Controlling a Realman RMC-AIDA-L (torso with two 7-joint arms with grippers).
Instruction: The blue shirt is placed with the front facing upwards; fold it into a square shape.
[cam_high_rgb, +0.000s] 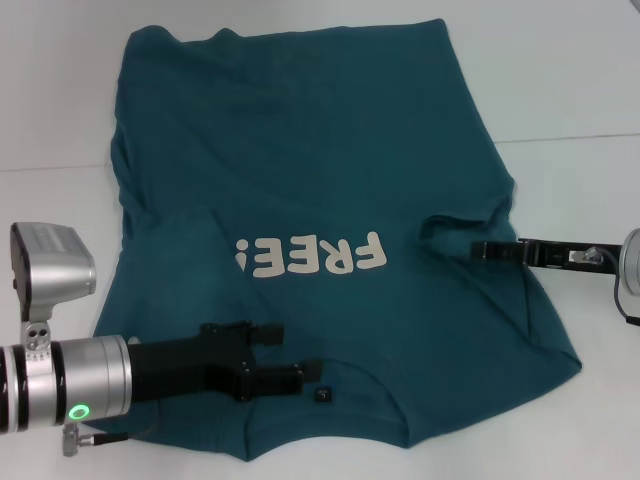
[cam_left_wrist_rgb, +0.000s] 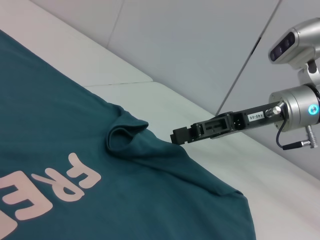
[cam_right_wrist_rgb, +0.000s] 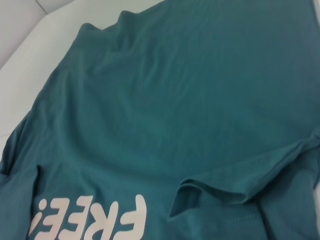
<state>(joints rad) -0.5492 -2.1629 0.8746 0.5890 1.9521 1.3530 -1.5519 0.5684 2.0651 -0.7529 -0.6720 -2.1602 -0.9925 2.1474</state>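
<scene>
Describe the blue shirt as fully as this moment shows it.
The blue shirt is a dark teal short-sleeved tee of soft, cotton-looking fabric, lying front up and spread over the white table, collar toward the robot, with pale "FREE!" lettering and a small dark neck label. It is mildly wrinkled and partly folded. The left gripper sits over the collar area; the right gripper meets a bunched fold at the robot's-right sleeve.
</scene>
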